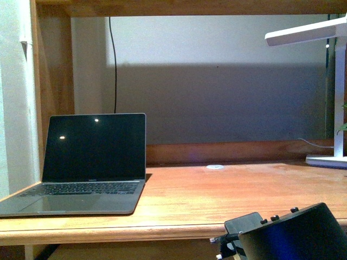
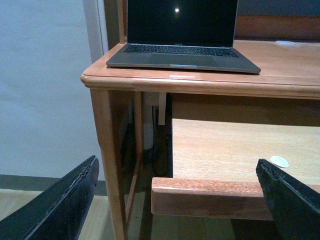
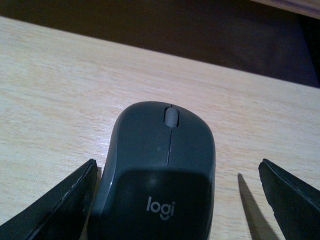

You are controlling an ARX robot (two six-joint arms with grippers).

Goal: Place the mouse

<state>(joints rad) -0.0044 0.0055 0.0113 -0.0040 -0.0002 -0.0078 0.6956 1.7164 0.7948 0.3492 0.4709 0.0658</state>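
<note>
Mouse (image 3: 160,170) on wood surface (image 3: 50,75) inside spread right gripper (image 3: 177,167).

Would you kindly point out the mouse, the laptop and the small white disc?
mouse (image 3: 160,165), right wrist view, on its domed back.
laptop (image 1: 95,146), front view, on its dark screen.
white disc (image 1: 215,167), front view, on its top face.

Laptop (image 1: 92,162) sits left on desk (image 1: 217,195); mouse (image 3: 160,170) lies on board (image 3: 50,75).

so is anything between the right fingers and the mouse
Nothing visible does. The mouse lies between the open right fingers, with only bare wood in the gap on one side.
</note>
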